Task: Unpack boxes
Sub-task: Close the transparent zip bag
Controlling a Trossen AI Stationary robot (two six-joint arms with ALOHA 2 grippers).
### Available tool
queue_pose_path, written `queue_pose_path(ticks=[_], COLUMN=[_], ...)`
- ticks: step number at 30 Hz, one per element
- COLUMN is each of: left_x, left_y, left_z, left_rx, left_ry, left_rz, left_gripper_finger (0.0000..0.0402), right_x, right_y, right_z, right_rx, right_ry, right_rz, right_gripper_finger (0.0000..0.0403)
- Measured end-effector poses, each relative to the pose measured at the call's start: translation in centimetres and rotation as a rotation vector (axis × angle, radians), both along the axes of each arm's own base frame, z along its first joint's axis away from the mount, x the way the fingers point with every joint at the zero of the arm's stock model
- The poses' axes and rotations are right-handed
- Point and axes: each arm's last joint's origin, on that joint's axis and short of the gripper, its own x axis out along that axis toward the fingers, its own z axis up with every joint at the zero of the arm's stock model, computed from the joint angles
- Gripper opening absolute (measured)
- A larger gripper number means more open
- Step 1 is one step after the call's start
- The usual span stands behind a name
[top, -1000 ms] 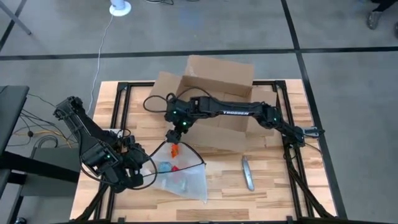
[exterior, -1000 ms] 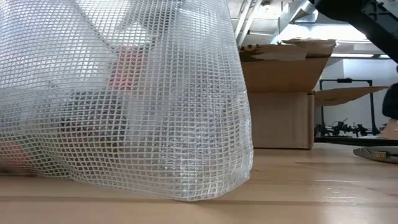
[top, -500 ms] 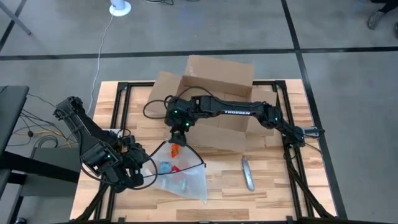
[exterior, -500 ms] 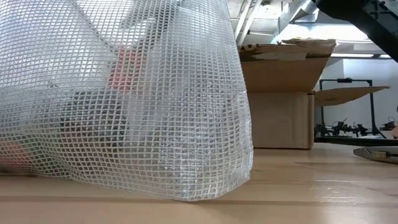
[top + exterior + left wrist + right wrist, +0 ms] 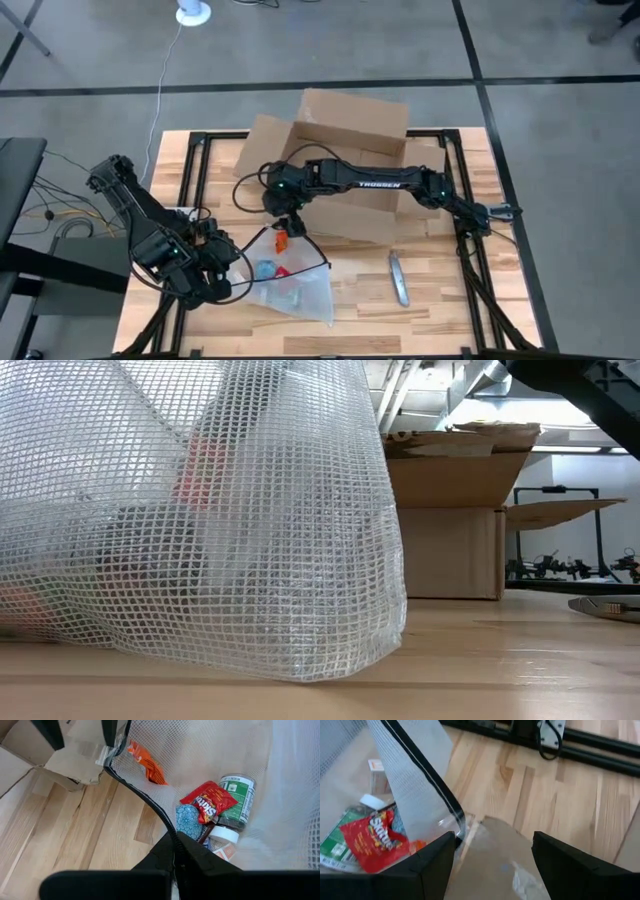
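Note:
The brown cardboard box (image 5: 345, 150) stands open at the table's far middle, also in the low view (image 5: 455, 520). In front of it lies a clear mesh bag (image 5: 292, 285) with a black zip rim, holding a red sweet packet (image 5: 212, 800), a jar (image 5: 235, 802) and an orange packet (image 5: 147, 762). My left gripper (image 5: 176, 842) is shut on the rim at the bag's left side (image 5: 228, 278). My right gripper (image 5: 492, 852) stands open at the bag's far corner (image 5: 283, 226), over a taped cardboard flap (image 5: 495, 845). My left gripper pinches the bag's black zip rim (image 5: 167, 827) between its two fingers, coming from the table's left side. The rim runs from the fingers toward the far corner, raised off the table, and the bag's body rests on the wood. My right gripper has one finger (image 5: 440, 850) right beside the rim's far end (image 5: 456, 820); whether it touches, I cannot tell.
A grey knife-like tool (image 5: 398, 278) lies on the wood to the right of the bag, near the right arm's base. Black frame rails (image 5: 470, 250) run along the table's edges. In the low view the bag (image 5: 200, 520) fills the left half.
My right arm has shifted a little toward the table's left edge, its gripper staying over the bag's far corner. The bag and my left gripper have kept still.

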Motion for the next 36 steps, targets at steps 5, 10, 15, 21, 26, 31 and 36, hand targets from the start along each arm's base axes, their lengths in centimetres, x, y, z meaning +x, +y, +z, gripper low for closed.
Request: queue_pose_path(ticks=[5, 10, 15, 21, 26, 31, 36], left_x=[0.0, 0.0, 0.0, -0.3, -0.9, -1.4, -1.3], left_y=[0.0, 0.0, 0.0, -0.3, -0.9, -1.2, -1.6], left_z=[0.0, 0.0, 0.0, 0.0, 0.0, -0.2, -0.6], left_rx=[0.000, -0.002, -0.005, -0.012, -0.036, -0.042, -0.031], left_ry=[0.001, 0.001, -0.001, -0.003, -0.012, -0.003, 0.011], left_rz=[-0.001, 0.001, 0.004, -0.003, -0.006, 0.012, 0.022], left_gripper_finger=[0.0000, 0.0000, 0.0000, 0.0000, 0.0000, 0.0000, 0.0000], right_x=[-0.2, 0.0, -0.1, -1.0, -3.7, -6.9, -10.3], right_y=[0.1, 0.0, -0.4, -1.5, -3.2, -4.3, -5.1], right_z=[-0.2, -0.1, -0.1, 0.6, 3.8, 8.1, 11.8], right_rx=[0.002, 0.001, 0.007, -0.016, -0.079, -0.126, -0.139], right_ry=[0.027, 0.009, 0.010, 0.054, 0.085, 0.052, 0.021], right_rz=[0.001, 0.001, -0.013, -0.070, -0.142, -0.203, -0.246], right_gripper_finger=[0.0215, 0.0102, 0.0010, 0.0000, 0.0000, 0.0000, 0.0000])
